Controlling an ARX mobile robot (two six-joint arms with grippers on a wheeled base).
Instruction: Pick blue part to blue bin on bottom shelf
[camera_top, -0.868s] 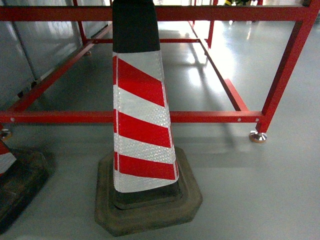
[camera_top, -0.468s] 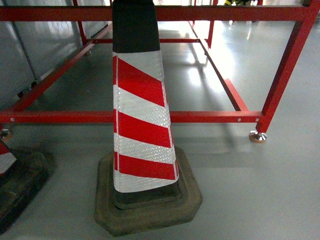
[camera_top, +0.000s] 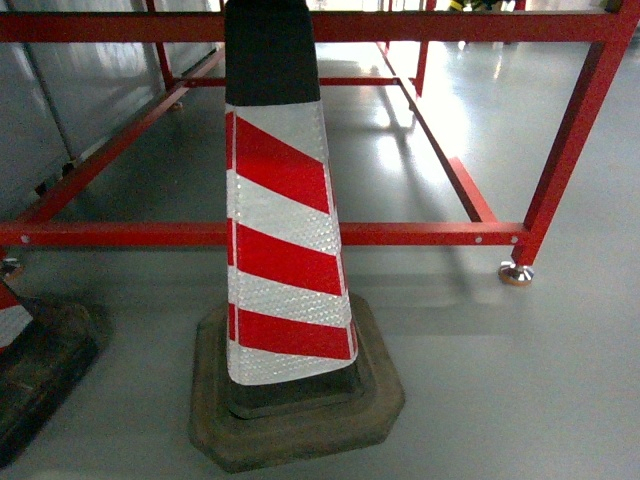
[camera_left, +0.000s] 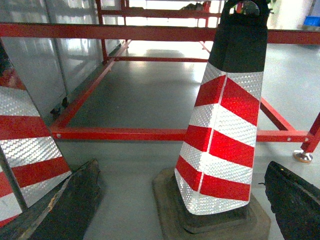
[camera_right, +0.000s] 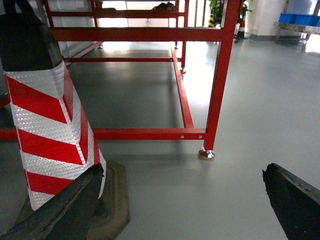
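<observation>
Barely moved since earlier: striped reflective cone (camera_top: 285, 250) on rubber base, red tube frame (camera_top: 400, 233) behind; both grippers (camera_left: 180, 200) (camera_right: 185, 200) spread wide, holding nothing.

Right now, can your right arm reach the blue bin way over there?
Probably not. The blue bin sits far off across the open floor, while the right gripper points forward, open, beside the striped cone.

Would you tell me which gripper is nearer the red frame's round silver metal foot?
Right gripper: the foot lies straight ahead; for the left gripper it sits far right.
</observation>
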